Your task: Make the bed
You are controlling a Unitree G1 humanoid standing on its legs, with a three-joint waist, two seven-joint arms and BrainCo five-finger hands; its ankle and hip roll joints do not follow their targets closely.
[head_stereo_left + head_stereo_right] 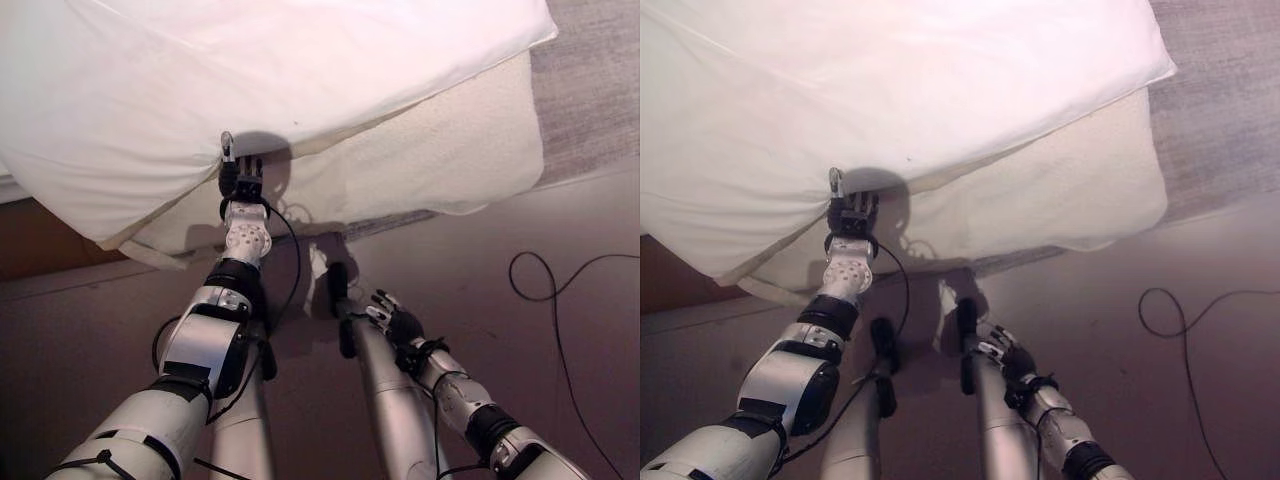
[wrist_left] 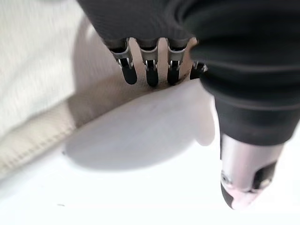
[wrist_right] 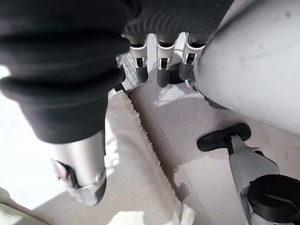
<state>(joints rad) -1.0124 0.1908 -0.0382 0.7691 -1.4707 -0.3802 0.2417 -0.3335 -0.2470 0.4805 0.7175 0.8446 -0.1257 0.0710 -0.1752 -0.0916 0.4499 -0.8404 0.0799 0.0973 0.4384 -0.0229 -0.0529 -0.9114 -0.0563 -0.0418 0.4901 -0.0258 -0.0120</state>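
The left arm reaches far forward from the lower left, its forearm straight and the wrist level. The left hand [image 1: 243,182] is at the far end of that reach, its dark-tipped fingers [image 2: 151,75] bent down in a row and its thumb [image 2: 243,183] held apart from them, the hand open. The right arm comes in low from the lower right and stays near, bent toward the middle. The right hand [image 1: 392,318] hangs there with its fingers [image 3: 161,75] loosely extended and the thumb [image 3: 82,176] spread to one side
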